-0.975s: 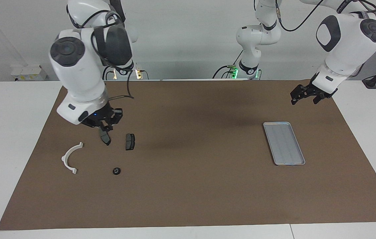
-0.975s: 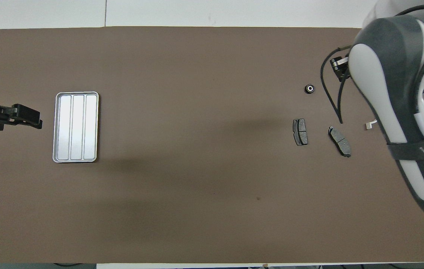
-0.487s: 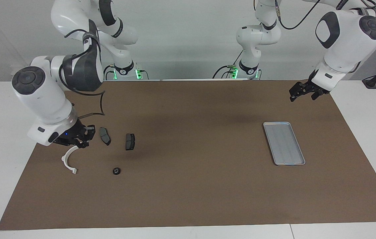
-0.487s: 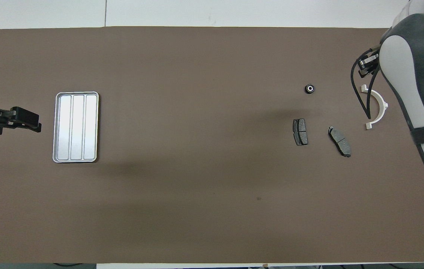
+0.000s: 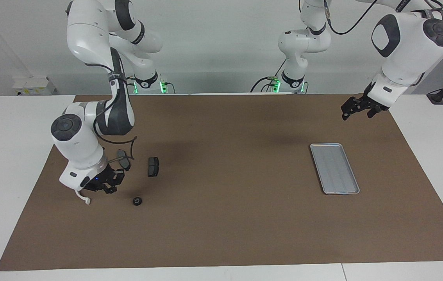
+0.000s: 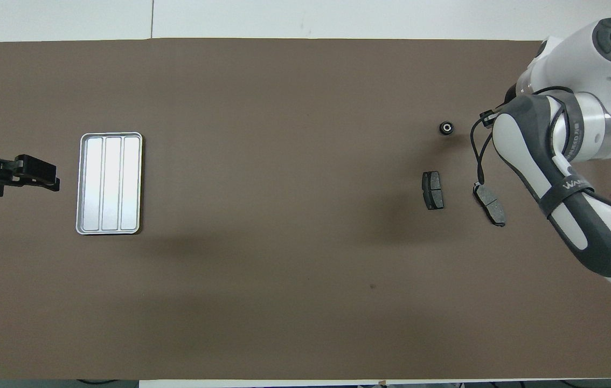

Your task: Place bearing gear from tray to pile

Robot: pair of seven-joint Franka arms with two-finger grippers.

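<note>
The bearing gear (image 5: pixel 137 201) (image 6: pixel 446 127), a small black ring, lies on the brown mat farther from the robots than two dark brake pads (image 5: pixel 153 166) (image 6: pixel 433 189). My right gripper (image 5: pixel 109 189) hangs low and shut beside it, holding nothing that I can see. It covers most of the pile's white half-ring bracket (image 5: pixel 85 200). In the overhead view my right arm hides both that gripper and the bracket. The silver tray (image 5: pixel 334 168) (image 6: pixel 110 183) lies toward the left arm's end, its ridged bottom bare. My left gripper (image 5: pixel 356 114) (image 6: pixel 53 181) waits open, raised beside the tray.
The second brake pad (image 5: pixel 124 160) (image 6: pixel 490 203) lies partly under the right arm's cable. The brown mat (image 5: pixel 225 218) covers most of the white table.
My right arm swung toward its own end of the table, then came down over the white bracket beside the bearing gear. The left gripper barely moved.
</note>
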